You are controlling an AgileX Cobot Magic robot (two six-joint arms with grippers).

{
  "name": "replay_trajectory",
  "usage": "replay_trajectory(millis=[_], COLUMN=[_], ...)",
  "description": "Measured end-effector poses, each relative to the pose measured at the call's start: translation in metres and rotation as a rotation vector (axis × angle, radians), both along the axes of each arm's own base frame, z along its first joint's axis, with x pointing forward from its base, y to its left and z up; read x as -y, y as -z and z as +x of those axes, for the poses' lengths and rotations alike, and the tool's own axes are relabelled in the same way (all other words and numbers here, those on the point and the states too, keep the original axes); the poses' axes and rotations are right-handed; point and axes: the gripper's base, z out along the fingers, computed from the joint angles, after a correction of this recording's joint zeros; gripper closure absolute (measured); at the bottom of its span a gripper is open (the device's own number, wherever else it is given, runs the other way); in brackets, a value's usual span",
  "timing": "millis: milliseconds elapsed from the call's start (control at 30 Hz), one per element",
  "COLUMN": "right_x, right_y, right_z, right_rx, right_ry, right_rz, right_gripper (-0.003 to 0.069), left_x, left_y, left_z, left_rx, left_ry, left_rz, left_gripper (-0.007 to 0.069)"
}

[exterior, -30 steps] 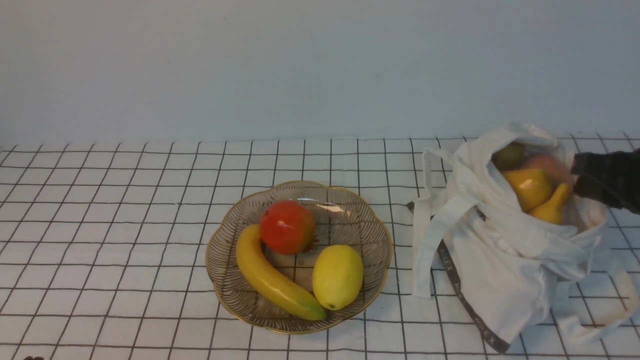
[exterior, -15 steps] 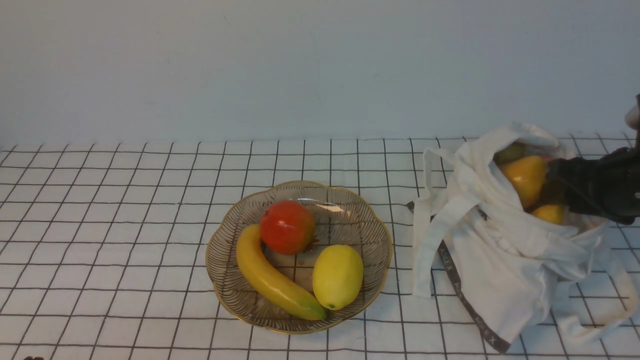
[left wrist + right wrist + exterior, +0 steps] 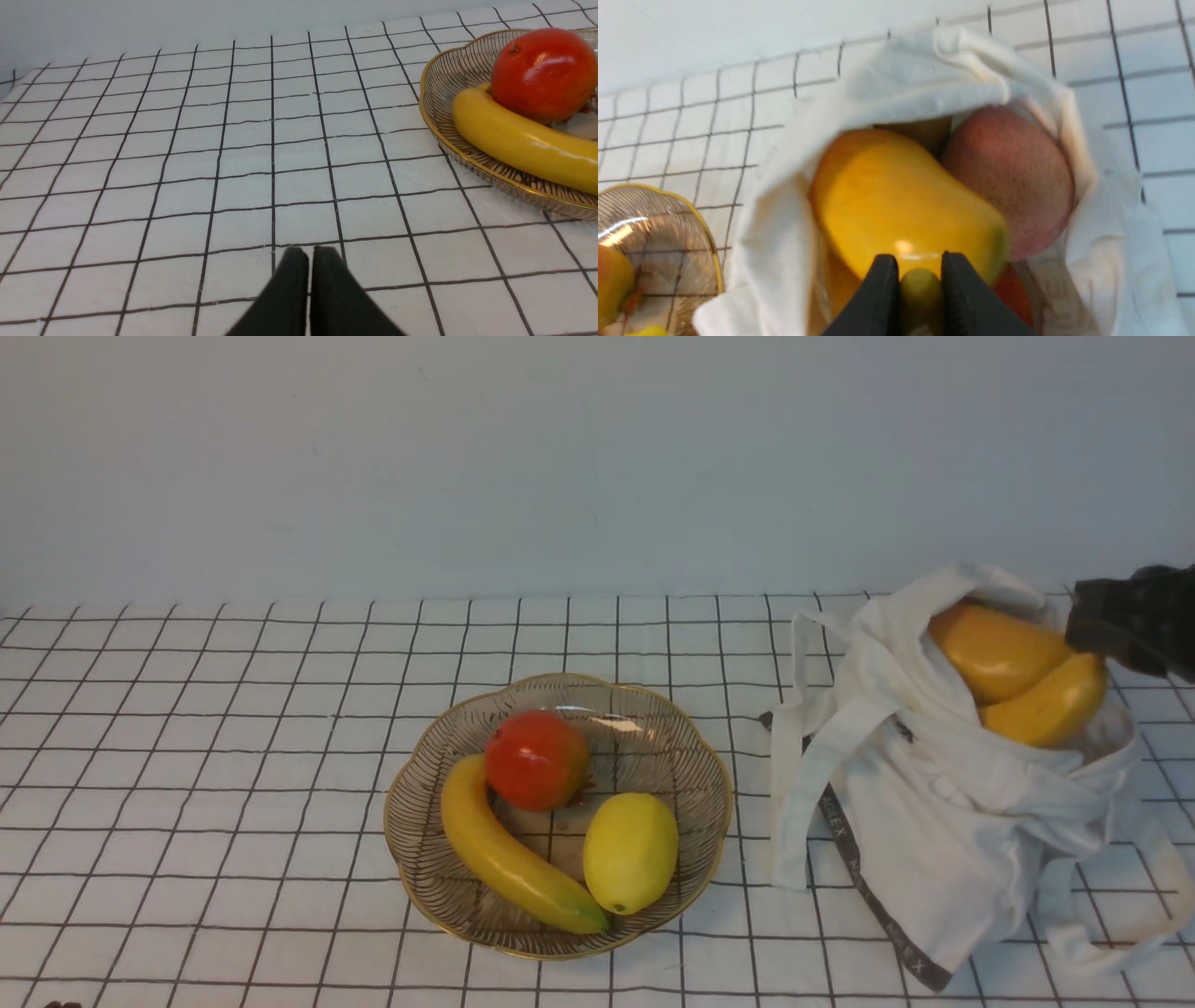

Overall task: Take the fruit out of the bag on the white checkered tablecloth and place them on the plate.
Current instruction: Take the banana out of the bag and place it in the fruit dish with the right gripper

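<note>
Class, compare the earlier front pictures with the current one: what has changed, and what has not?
The right gripper reached into the bag, closed on the narrow end of a yellow fruit and raised it; the yellow-orange fruit beside it rose too. The plate and everything on it stayed put.

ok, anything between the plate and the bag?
Nothing. The front view shows only bare checkered cloth between the plate and the bag.

— What is changing at the bag (image 3: 943, 821)?
— The right gripper (image 3: 920, 269) is rising from its mouth, pinching a yellow fruit (image 3: 1050, 705) by the narrow end.
— And the orange fruit (image 3: 994, 649)?
— It is riding up too, hiding the peach (image 3: 1008, 182) from the front.
</note>
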Motion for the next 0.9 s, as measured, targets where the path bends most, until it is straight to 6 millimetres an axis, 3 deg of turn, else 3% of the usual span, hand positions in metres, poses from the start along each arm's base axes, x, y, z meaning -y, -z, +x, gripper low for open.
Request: replay_trajectory(millis=[233,567,900], right_x=[-0.001,-0.008,-0.013], right_y=[-0.025,-0.034,-0.089], right_z=[-0.015,-0.017,-0.024], right_rx=[0.124,0.125,0.101], right_ry=[-0.057,-0.101,-0.256], right_rz=[-0.082,-0.009,-0.122], right_gripper=[0.0565,0.0565,0.0565], left_x=[0.000,0.000,0.000], left_y=[0.000,0.000,0.000], left_z=[0.000,0.000,0.000], left_rx=[0.000,0.000,0.000], left_ry=[0.000,0.000,-0.002], left_rz=[0.000,0.000,-0.005], left_gripper=[0.0632,0.0632,0.0632])
